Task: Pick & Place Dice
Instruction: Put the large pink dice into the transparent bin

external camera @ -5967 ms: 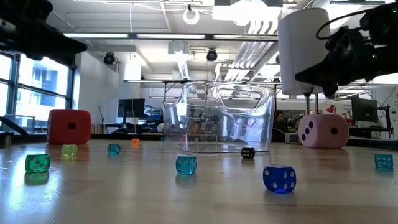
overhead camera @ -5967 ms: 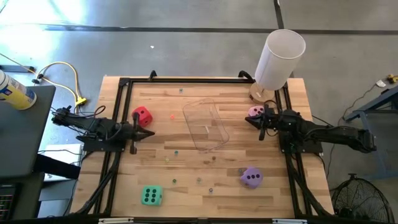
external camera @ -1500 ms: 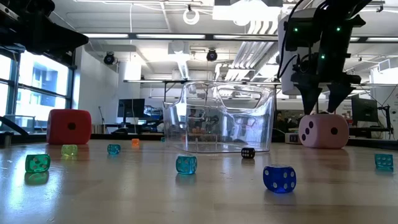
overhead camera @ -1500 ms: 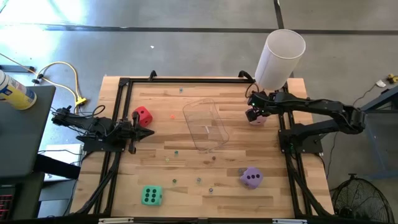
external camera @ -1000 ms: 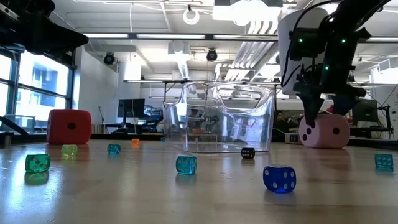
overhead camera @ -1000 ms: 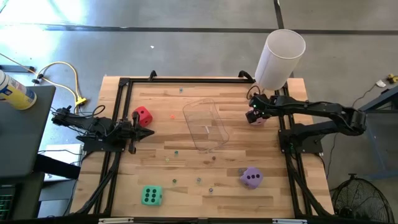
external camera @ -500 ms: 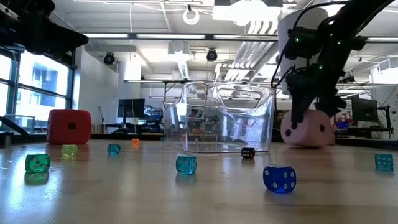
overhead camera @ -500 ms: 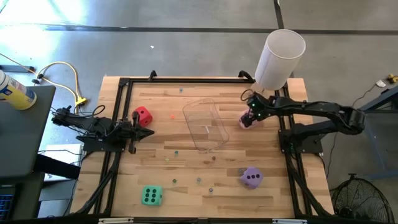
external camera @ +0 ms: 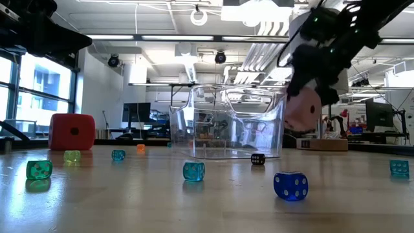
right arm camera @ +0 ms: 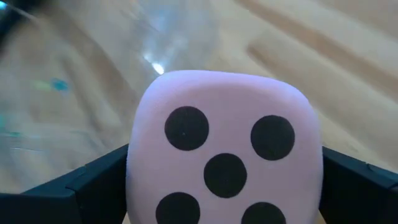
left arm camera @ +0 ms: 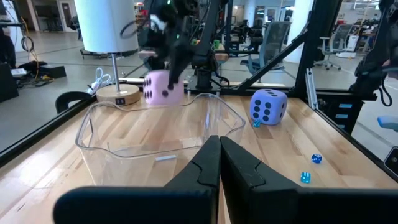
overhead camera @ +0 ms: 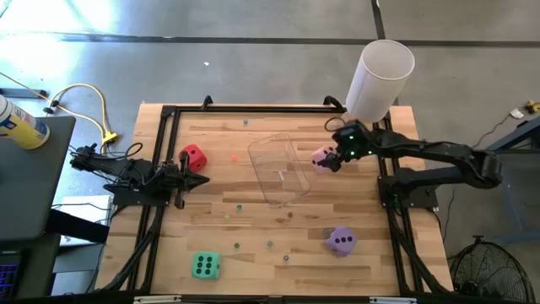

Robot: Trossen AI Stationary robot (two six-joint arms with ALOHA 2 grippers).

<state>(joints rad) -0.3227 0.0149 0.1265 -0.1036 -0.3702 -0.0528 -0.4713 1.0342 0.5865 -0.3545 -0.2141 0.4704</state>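
Carriage should run level until the pink die (overhead camera: 321, 158), pinched in the right gripper (overhead camera: 332, 160) just beside the clear bin (overhead camera: 278, 168), hangs over its middle before release, while the left gripper (overhead camera: 201, 180), pressed together, waits near the red die (overhead camera: 193, 156).

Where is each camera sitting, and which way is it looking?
High view: above, looking straight down on both arms, the table.
Low view: at tabletop height, looking across; right gripper lifts the pink die.
Left wrist view: on the waiting left arm, facing the clear bin.
Right wrist view: fingers clamp the die.
All four show the pink die.
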